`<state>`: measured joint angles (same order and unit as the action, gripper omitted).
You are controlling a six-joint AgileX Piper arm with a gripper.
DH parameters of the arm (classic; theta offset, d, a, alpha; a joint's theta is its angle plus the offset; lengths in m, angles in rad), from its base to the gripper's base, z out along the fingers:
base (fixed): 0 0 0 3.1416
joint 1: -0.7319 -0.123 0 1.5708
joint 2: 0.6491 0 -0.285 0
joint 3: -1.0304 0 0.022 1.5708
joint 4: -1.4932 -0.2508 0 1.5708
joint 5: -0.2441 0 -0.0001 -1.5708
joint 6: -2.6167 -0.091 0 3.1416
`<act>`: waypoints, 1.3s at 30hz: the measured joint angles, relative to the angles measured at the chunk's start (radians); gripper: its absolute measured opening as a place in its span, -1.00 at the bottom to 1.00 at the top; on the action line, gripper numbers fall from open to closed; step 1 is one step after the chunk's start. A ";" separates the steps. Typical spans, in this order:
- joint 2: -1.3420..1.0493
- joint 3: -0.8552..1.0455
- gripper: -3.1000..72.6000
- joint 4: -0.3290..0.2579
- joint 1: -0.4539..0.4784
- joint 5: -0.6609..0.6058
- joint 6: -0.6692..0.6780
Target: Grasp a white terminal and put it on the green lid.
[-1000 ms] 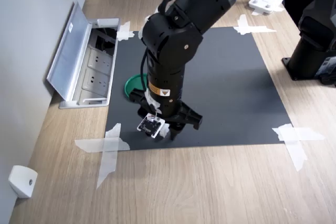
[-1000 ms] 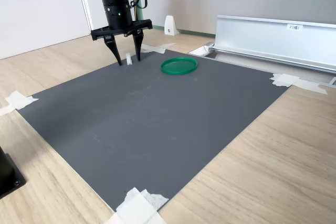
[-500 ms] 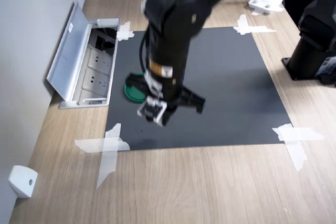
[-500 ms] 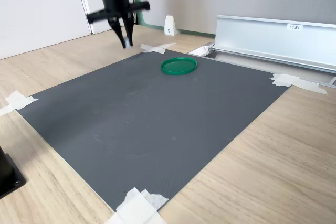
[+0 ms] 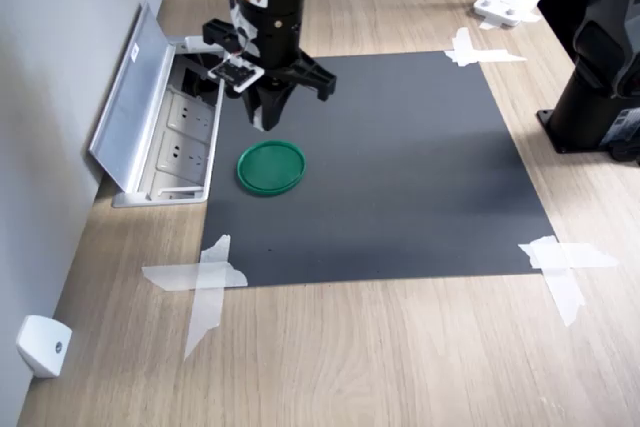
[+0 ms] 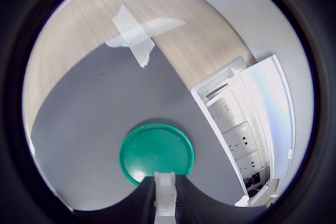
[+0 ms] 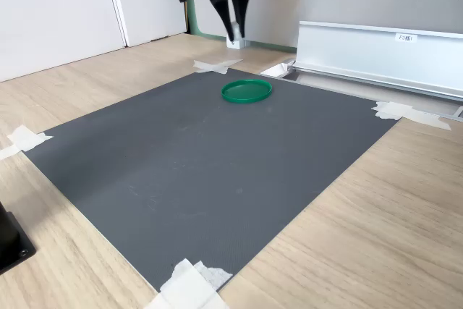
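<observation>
One white terminal [image 6: 166, 195], pinched between the pressed-in fingers of the gripper [image 5: 260, 117] and carried high above the mat. Seen in the wrist view as a pale block jutting from the dark fingertips [image 6: 147, 203], with the green lid [image 6: 156, 153] just past its end. Lid [image 5: 271, 166] lying flat on the black mat [image 5: 420, 167], near the mat's edge that faces the open socket box [image 5: 165, 117]; gripper hanging well above the lid and, in the first exterior view, a little off its centre toward the box.

Judged best handled so: shift sideways until directly over the lid's middle, then lower straight down, slowly. Release only close to the lid's floor, since so light a block could bounce or skid over the raised rim. Keep the descent clear of the rim to avoid nudging the lid along the mat.
</observation>
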<state>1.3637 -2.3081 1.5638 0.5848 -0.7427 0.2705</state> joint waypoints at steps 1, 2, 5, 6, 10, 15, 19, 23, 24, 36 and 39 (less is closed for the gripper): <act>0.010 0.000 -0.69 0.008 0.000 0.002 0.000; 0.022 0.003 -0.69 0.015 0.000 0.004 0.000; 0.053 0.024 -0.69 0.037 0.000 0.018 -0.002; 0.060 0.032 -0.69 0.044 0.000 0.028 -0.004; 0.084 0.062 -0.69 0.065 0.000 0.063 -0.036; 0.103 0.070 -0.69 0.067 0.000 0.083 -0.044; 0.122 0.070 -0.65 0.070 0.000 0.095 -0.034; 0.133 0.070 -0.44 0.071 0.000 0.108 -0.032; 0.134 0.070 -0.33 0.071 0.000 0.108 -0.032; 0.034 0.076 0.78 -0.003 0.000 0.182 -0.053; -0.082 0.076 0.72 -0.015 0.000 0.223 -0.079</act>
<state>1.2816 -2.2320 1.5493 0.5848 -0.5195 0.1915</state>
